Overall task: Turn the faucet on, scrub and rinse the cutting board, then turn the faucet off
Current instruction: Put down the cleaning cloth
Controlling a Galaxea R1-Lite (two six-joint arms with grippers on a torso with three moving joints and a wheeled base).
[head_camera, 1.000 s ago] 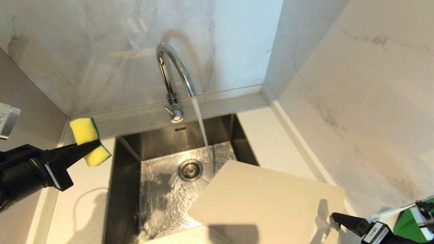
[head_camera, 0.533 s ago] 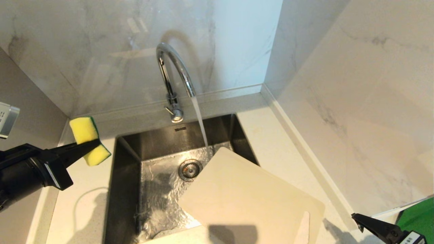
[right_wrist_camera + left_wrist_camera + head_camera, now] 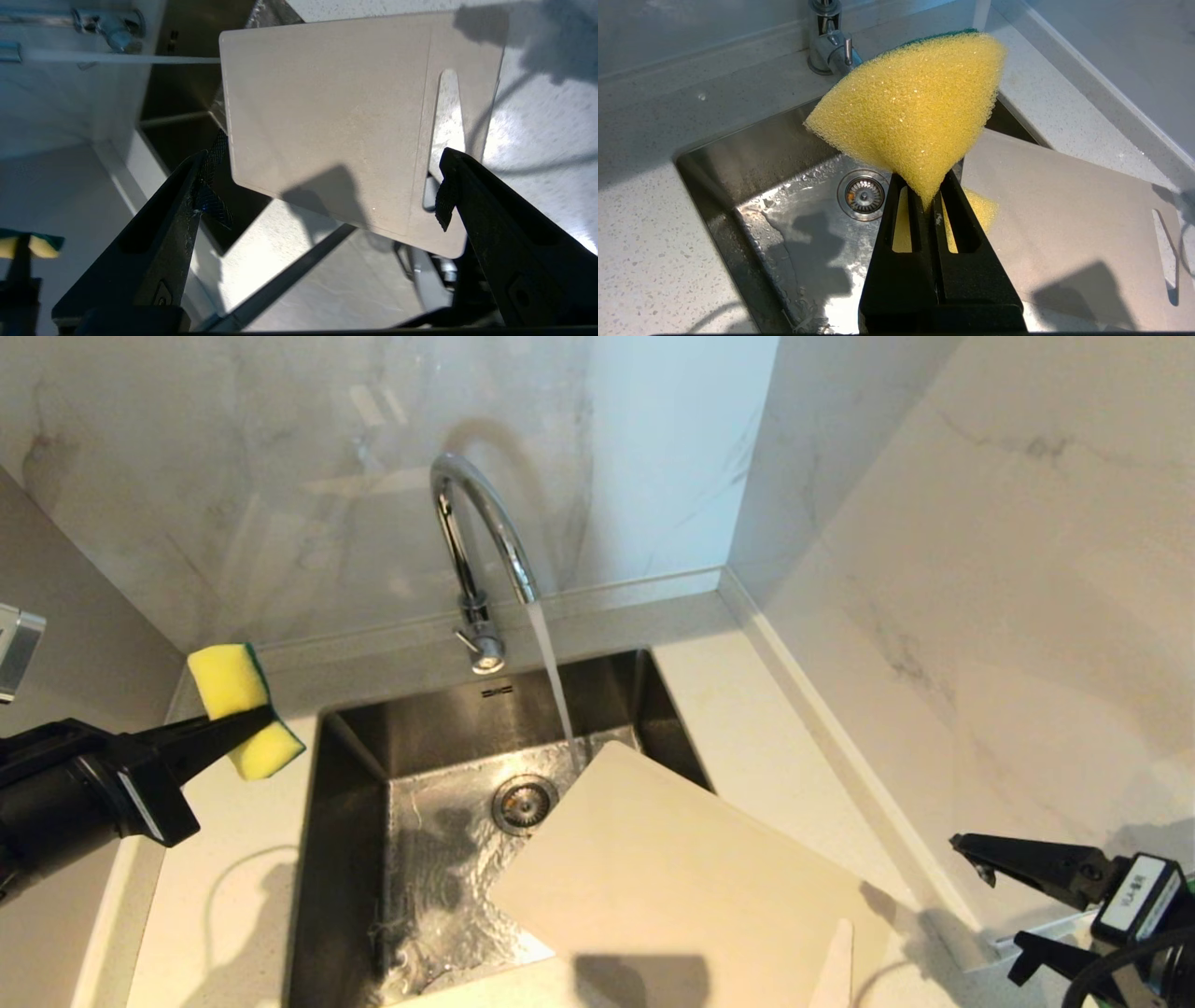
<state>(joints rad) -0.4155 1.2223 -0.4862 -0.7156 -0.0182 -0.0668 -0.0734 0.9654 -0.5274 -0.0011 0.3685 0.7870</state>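
We are seeing the sink taking running water from the faucet. The cutting board is lying across its right rim, long axis slanting, slot end toward the counter's front-right. Our left gripper is pinching the sponge over the left counter. Our right gripper is gaping wide, clear of the board

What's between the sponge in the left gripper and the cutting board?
Head view: only open sink basin, wet floor and drain, separates sponge from cutting board.
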